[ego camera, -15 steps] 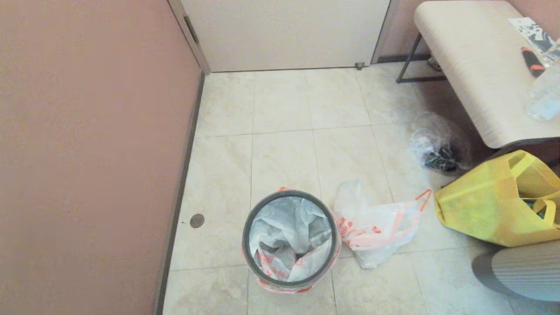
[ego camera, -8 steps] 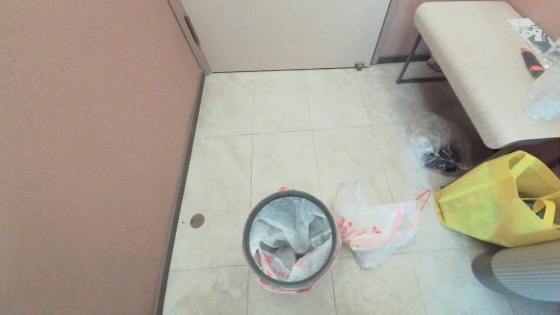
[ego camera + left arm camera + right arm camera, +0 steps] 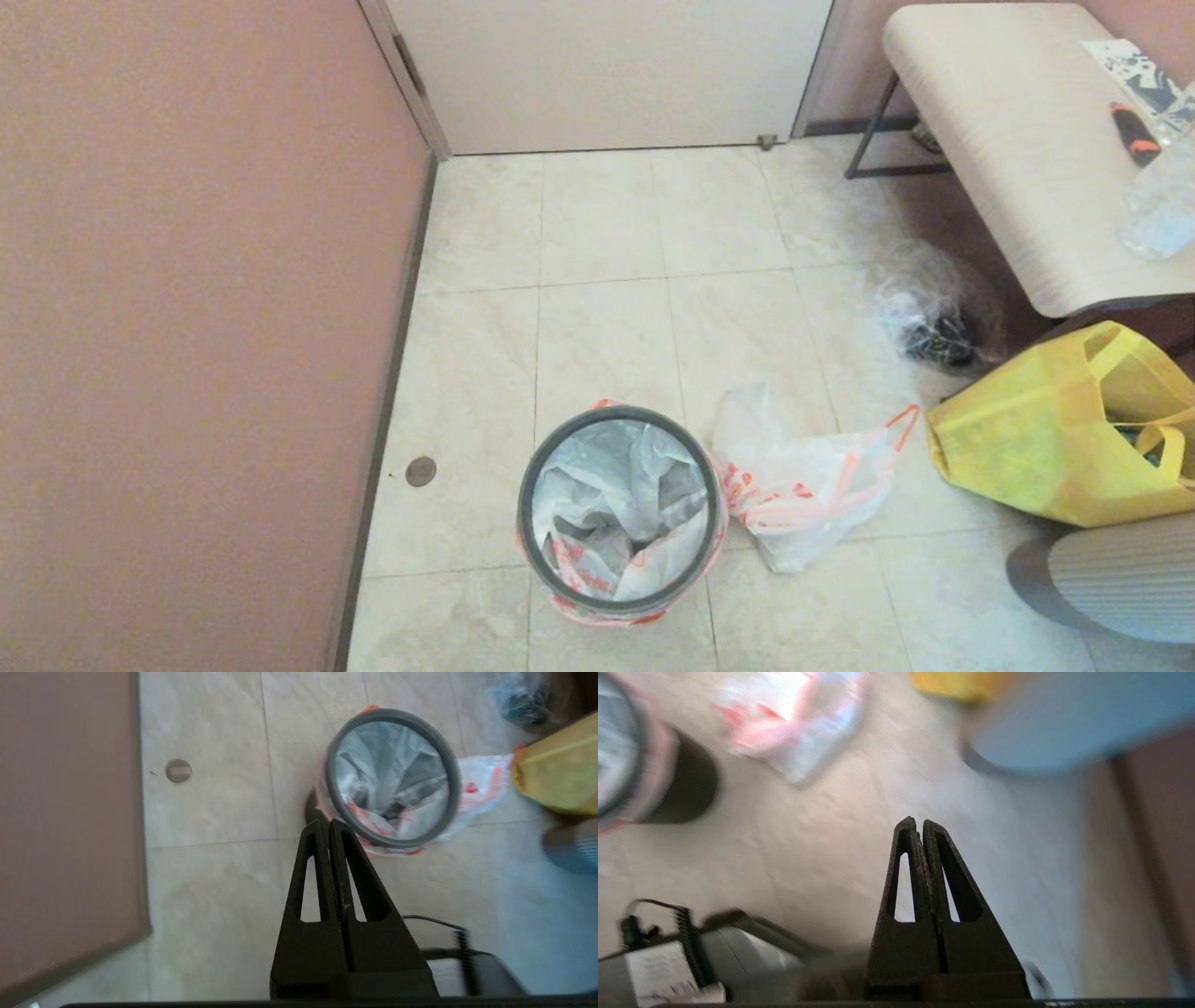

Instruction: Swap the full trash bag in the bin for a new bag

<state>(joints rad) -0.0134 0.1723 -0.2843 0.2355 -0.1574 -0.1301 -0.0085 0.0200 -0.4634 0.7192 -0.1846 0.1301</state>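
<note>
The bin (image 3: 525,504) stands on the floor tiles near the front, its grey ring (image 3: 334,798) on top. A thin white bag, the new bag (image 3: 616,485), lines it, with its orange-red hem folded out under the ring. Just right of the bin lies the full trash bag (image 3: 803,485), white and crumpled, with red print and an orange-red drawstring loop; I cannot make out bottles inside. Neither gripper shows in the head view. The left gripper (image 3: 325,822) hangs shut and empty above the floor beside the bin. The right gripper (image 3: 915,821) is shut and empty over bare tiles, away from both bags.
A yellow tote (image 3: 1036,439) sits on the floor at the right, with a clear bag of dark items (image 3: 934,322) behind it. A pale table (image 3: 1008,140) fills the far right. A brown wall (image 3: 187,327) runs along the left, with a floor drain (image 3: 421,470) beside it.
The bin and both bags lie where they were. Only the grippers have moved.
</note>
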